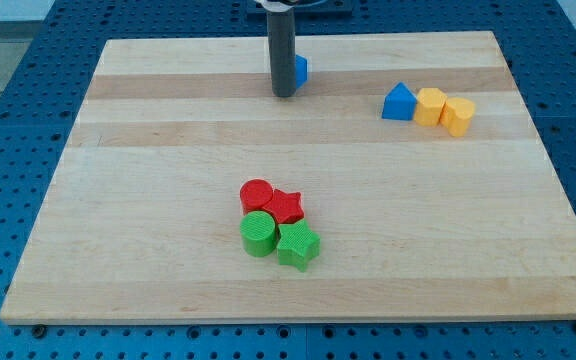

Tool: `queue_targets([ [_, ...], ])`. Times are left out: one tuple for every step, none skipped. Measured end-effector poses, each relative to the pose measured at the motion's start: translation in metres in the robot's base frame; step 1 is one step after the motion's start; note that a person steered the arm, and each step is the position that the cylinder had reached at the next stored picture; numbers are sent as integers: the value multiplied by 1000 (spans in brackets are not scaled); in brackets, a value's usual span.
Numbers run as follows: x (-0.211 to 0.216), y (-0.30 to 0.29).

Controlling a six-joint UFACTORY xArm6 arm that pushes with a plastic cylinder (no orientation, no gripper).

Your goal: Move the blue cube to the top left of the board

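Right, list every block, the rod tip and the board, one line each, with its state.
my tip: down on the board, at the blue cube's left side
blue cube: near top centre, partly hidden behind the rod
blue triangular block: upright, touching a yellow block
two yellow blocks: side by side
red blocks: clustered with green blocks
board: flat
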State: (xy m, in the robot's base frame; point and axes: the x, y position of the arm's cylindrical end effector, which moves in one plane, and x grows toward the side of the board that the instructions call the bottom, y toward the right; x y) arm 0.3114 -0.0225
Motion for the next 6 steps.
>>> queue_targets([
  [-10, 50],
  [-14, 75],
  [-27, 71],
  [-28, -19],
  [-38, -76],
  [-52, -48],
])
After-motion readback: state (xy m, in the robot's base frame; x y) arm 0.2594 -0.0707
